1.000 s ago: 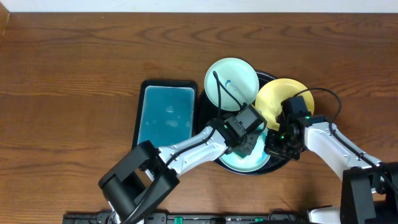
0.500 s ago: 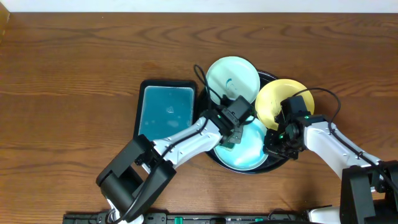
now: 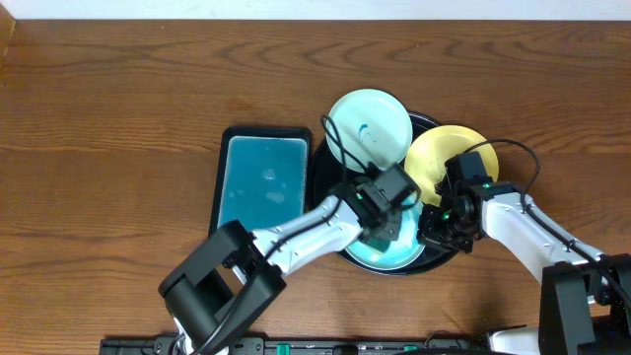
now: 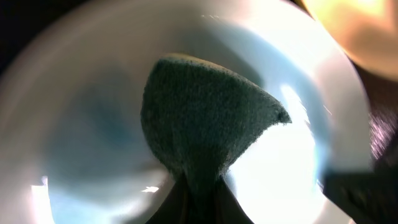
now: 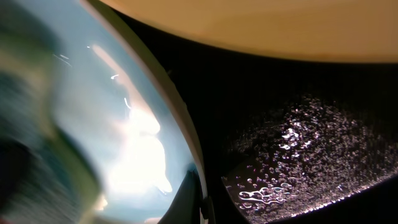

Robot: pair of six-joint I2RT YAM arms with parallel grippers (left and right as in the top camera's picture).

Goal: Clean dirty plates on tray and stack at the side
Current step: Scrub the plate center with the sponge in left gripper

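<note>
Lying on the black tray point(image 3: 422, 126), the near blue plate point(image 3: 404, 254) is mid-scrub — left gripper point(image 3: 386, 229) clamped on a green sponge point(image 4: 205, 118) pressed into it, right gripper point(image 3: 431, 235) pinching its rim — while the smeared far blue plate point(image 3: 370, 123) and the yellow plate point(image 3: 439, 158) wait, nothing stacked.

There are three small round plates: two pale mint-blue, the far mint-blue plate point(image 3: 369, 123) and the near mint-blue plate point(image 3: 404, 253), and one pale yellow plate point(image 3: 439, 158). There is one round black tray point(image 3: 326, 192) and one rectangular black tray point(image 3: 261, 197) with a teal inside. There is one dark green scouring pad point(image 4: 205, 118). There are two robot arms, the left arm point(image 3: 296, 232) and the right arm point(image 3: 523, 222), and one wooden table point(image 3: 118, 118).
</note>
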